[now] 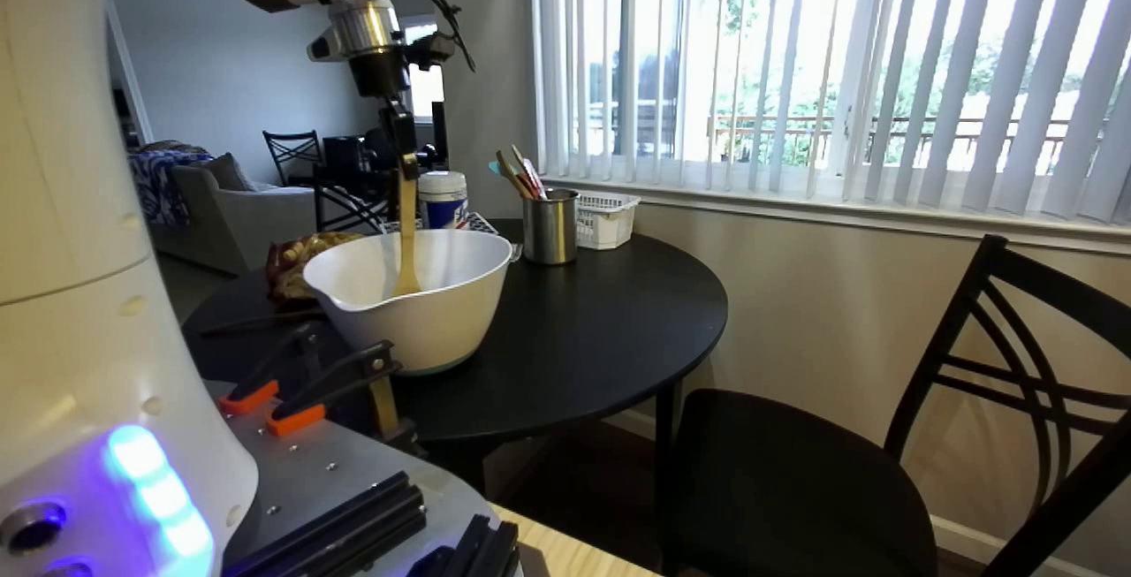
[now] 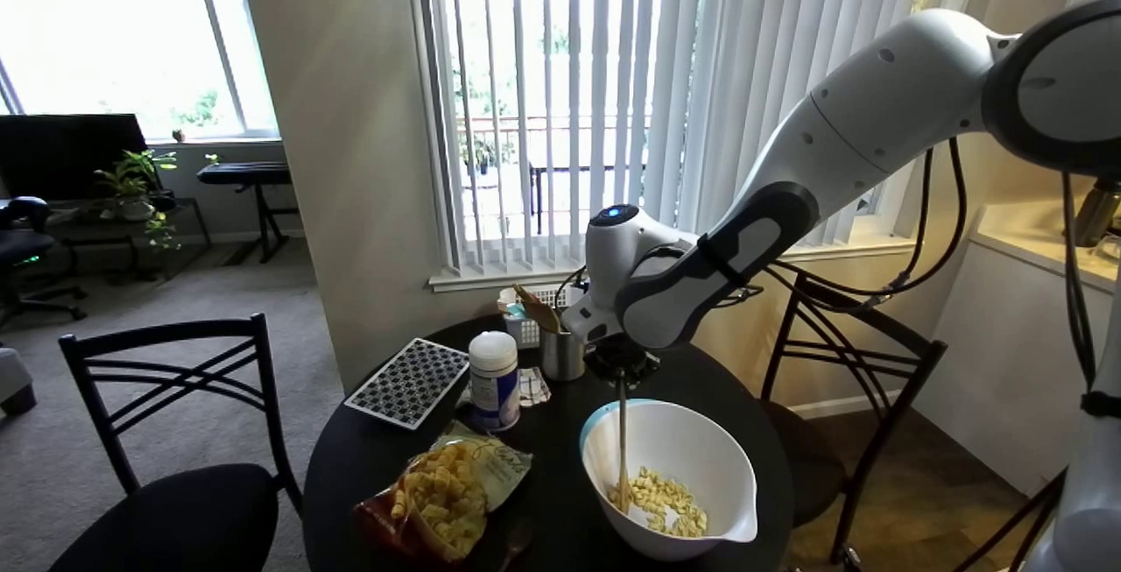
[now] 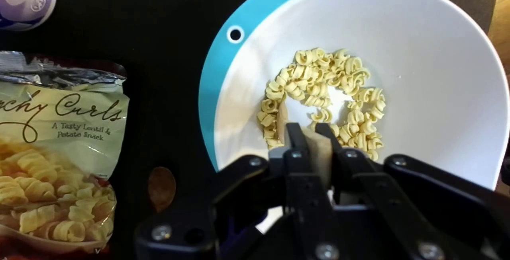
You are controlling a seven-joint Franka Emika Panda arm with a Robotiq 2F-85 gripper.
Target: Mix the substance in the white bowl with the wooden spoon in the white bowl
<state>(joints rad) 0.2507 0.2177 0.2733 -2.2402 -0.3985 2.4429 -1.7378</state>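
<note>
The white bowl (image 1: 433, 330) stands upright on the round black table, and it also shows in an exterior view (image 2: 705, 441) and in the wrist view (image 3: 434, 77). Pale yellow curled snacks (image 2: 661, 497) lie on its bottom, in a rough ring with a bare patch in the wrist view (image 3: 314, 77). My gripper (image 3: 312, 132) points down above the bowl and is shut on the upper handle of the wooden spoon (image 1: 407, 223). The spoon (image 2: 623, 445) stands nearly upright. Its head is down in the bowl at the side, among the curls; the fingers partly hide it in the wrist view.
An open snack bag (image 2: 447, 489) and a white-lidded canister (image 2: 495, 379) are beside the bowl. A metal cup of utensils (image 1: 550, 228), a white basket (image 1: 605, 219) and a patterned board (image 2: 410, 382) are farther back. A brown spoon (image 3: 161, 188) lies near the bag. Clamps (image 1: 340, 378) grip my grey base plate.
</note>
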